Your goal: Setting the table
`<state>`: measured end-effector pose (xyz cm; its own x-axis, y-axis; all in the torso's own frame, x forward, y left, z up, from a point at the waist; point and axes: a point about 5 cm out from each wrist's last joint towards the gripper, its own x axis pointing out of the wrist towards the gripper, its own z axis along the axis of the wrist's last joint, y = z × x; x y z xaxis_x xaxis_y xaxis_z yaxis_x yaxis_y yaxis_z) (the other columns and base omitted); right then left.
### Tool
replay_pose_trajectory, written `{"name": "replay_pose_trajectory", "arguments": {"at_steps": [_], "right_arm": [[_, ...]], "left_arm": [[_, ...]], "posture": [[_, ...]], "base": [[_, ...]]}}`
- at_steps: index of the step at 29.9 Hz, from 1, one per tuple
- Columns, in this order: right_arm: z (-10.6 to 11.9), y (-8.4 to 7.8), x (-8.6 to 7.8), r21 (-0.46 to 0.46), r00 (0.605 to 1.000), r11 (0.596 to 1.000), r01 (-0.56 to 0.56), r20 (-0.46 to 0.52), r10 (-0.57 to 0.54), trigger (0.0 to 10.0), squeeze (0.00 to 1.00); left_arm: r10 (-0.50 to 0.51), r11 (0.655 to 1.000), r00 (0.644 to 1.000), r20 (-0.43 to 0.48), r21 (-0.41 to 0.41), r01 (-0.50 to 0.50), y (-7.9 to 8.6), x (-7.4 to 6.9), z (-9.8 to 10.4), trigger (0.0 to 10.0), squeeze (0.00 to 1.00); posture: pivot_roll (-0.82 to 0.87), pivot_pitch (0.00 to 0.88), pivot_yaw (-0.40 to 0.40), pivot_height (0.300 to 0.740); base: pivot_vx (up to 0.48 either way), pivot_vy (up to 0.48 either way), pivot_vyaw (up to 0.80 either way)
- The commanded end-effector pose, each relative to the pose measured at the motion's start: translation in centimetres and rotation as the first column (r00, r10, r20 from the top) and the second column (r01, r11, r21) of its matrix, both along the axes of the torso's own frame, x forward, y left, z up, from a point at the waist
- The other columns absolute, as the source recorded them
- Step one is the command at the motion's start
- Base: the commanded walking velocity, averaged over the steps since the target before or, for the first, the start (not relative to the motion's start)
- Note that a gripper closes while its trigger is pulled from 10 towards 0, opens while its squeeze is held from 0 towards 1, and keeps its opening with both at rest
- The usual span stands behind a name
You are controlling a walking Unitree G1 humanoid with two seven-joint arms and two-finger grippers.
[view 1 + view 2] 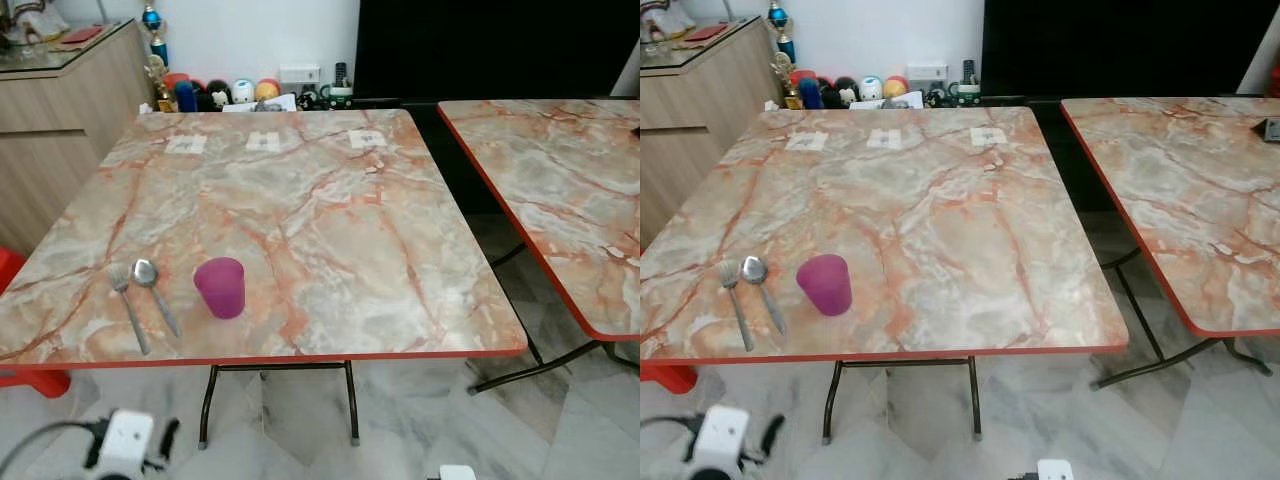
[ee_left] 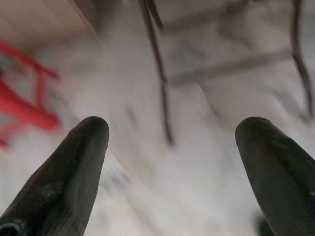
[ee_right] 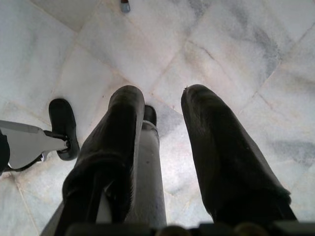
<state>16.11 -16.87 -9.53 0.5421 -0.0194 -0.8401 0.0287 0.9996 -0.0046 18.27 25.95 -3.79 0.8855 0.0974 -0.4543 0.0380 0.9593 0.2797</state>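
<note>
A marble-patterned table (image 1: 330, 250) with a red edge stands before me. Near its front left corner lie a fork (image 1: 128, 305) and a spoon (image 1: 155, 293) side by side. Just right of them a purple cup (image 1: 221, 287) stands upright. Both arms hang low in front of the table. My left gripper (image 2: 172, 132) is open, its fingers wide apart over the floor and the table legs. My right gripper (image 3: 162, 98) points down at the floor tiles, fingers a narrow gap apart with nothing between them.
A second marble table (image 1: 560, 190) stands to the right across a narrow gap. A wooden cabinet (image 1: 60, 110) is at the left and a red stool (image 1: 20, 375) by the front left corner. Small items (image 1: 240, 92) line the wall behind.
</note>
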Motion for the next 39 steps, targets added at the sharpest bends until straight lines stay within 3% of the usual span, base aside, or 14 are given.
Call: {"name": "replay_pose_trajectory", "arguments": {"at_steps": [1, 6, 10, 12, 20, 22, 24, 25, 28, 31, 35, 39], "right_arm": [[-0.1, 0.0, -0.3, 0.0, 1.0, 1.0, -0.001, -0.014, 0.001, 10.0, 0.0], [-0.1, -0.3, -0.3, -0.004, 1.0, 1.0, 0.004, -0.013, -0.004, 10.0, 0.0], [-0.1, -0.5, -0.3, -0.009, 1.0, 1.0, 0.004, -0.015, -0.004, 10.0, 0.0], [-0.1, -0.6, -0.3, -0.013, 1.0, 1.0, -0.006, -0.017, 0.005, 10.0, 0.0], [0.0, -0.4, -0.1, -0.008, 1.0, 1.0, -0.019, -0.013, 0.019, 10.0, 0.0], [0.1, -0.6, 0.1, -0.012, 1.0, 1.0, -0.003, -0.009, 0.003, 10.0, 0.0], [0.1, -0.7, 0.1, -0.014, 1.0, 1.0, -0.002, -0.009, 0.002, 10.0, 0.0], [0.1, -0.7, 0.1, -0.016, 1.0, 1.0, -0.001, -0.011, 0.001, 10.0, 0.0], [0.1, -0.7, 0.1, -0.017, 1.0, 1.0, 0.0, -0.011, 0.0, 10.0, 0.0], [0.1, -0.7, 0.1, -0.015, 1.0, 1.0, 0.003, -0.012, -0.004, 10.0, 0.0], [0.0, -0.6, 0.1, -0.011, 1.0, 1.0, 0.017, -0.008, -0.017, 10.0, 0.0], [0.0, -0.6, 0.1, -0.012, 1.0, 1.0, 0.028, -0.007, -0.028, 10.0, 0.0]], "left_arm": [[0.027, 1.0, 1.0, 0.01, -0.012, -0.027, 0.8, -0.3, 0.2, 10.0, 0.0], [0.061, 0.998, 0.99, 0.128, -0.034, -0.057, 1.7, -1.6, 2.2, 10.0, 0.0], [0.025, 1.0, 0.973, 0.23, -0.017, -0.021, 1.8, -1.2, 4.7, 10.0, 0.0], [-0.029, 0.999, 0.937, 0.347, -0.014, 0.036, 1.1, -0.1, 7.9, 10.0, 0.0], [-0.087, 0.996, 0.919, 0.384, 0.028, 0.082, 0.7, 0.1, 10.7, 10.0, 0.0], [-0.105, 0.994, 0.889, 0.445, 0.035, 0.1, 0.5, 1.3, 12.9, 10.0, 0.0], [-0.118, 0.993, 0.879, 0.463, 0.036, 0.114, 0.3, 1.9, 13.6, 10.0, 0.0], [-0.144, 0.988, 0.862, 0.486, 0.025, 0.151, -0.3, 3.2, 14.5, 10.0, 0.0], [-0.161, 0.984, 0.865, 0.476, 0.005, 0.18, -0.8, 3.9, 14.9, 10.0, 0.0], [-0.216, 0.971, 0.856, 0.469, 0.015, 0.237, -2.0, 6.0, 15.0, 10.0, 0.0], [-0.233, 0.96, 0.846, 0.479, -0.025, 0.279, -3.1, 7.6, 15.2, 10.0, 0.0], [-0.267, 0.949, 0.844, 0.465, -0.026, 0.315, -3.1, 8.2, 15.6, 10.0, 0.0]], "posture": [[0.07, 0.043, 0.004, 0.74], [0.08, 0.063, -0.002, 0.74], [0.09, 0.073, -0.011, 0.74], [0.1, 0.08, -0.017, 0.74], [0.1, 0.087, -0.017, 0.74], [0.1, 0.088, -0.021, 0.74], [0.1, 0.088, -0.023, 0.74], [0.1, 0.089, -0.025, 0.74], [0.1, 0.09, -0.024, 0.74], [0.09, 0.088, -0.017, 0.74], [0.07, 0.088, -0.012, 0.74], [0.06, 0.089, -0.01, 0.74]], "base": [[0.0, 0.0, 0.0], [0.0, 0.0, 0.0], [0.0, 0.0, 0.0], [0.0, 0.0, 0.0], [0.0, 0.0, 0.0], [0.0, 0.0, 0.0], [0.0, 0.0, 0.0], [0.0, 0.0, 0.0], [0.0, 0.0, 0.0], [0.0, 0.0, 0.0], [0.0, 0.0, 0.0], [0.0, 0.0, 0.0]]}}
